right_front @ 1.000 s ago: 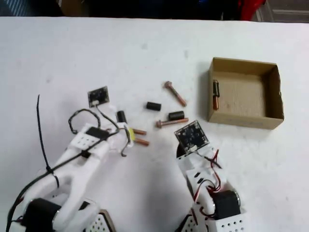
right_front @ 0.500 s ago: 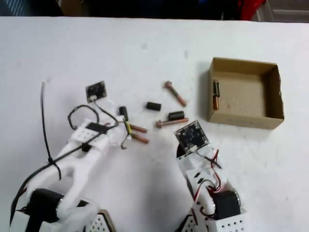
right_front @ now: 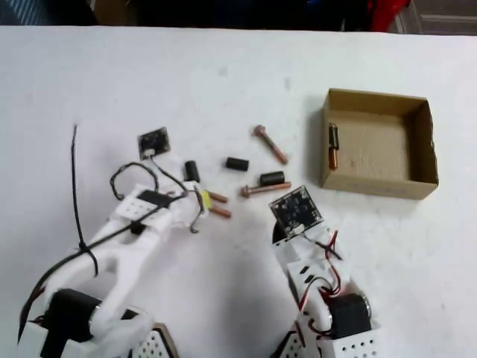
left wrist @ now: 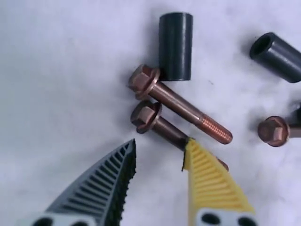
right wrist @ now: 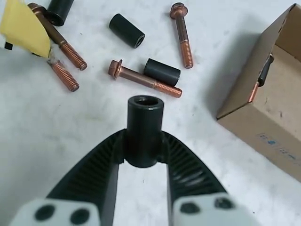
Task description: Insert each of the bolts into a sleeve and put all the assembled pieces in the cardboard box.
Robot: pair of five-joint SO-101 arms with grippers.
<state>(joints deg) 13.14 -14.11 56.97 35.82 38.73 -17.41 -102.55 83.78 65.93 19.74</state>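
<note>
White tabletop (right_front: 223,74) carries two copper flanged bolts side by side, left of its middle: the nearer bolt (left wrist: 155,123) and the farther bolt (left wrist: 181,106), with a loose black cylindrical sleeve (left wrist: 175,46) just beside the farther one's head. Over the last second the left gripper (left wrist: 160,143) has nudged all three slightly toward the far edge. Its fingers stand parted, the yellow finger (left wrist: 211,183) over the nearer bolt's shank, so I judge nothing is gripped yet. Near the front edge, the right gripper (right wrist: 142,136) clenches an upright black sleeve (right wrist: 143,122). One assembled piece (right_front: 333,145) lies in the brown cardboard box (right_front: 376,186) toward the right edge.
</note>
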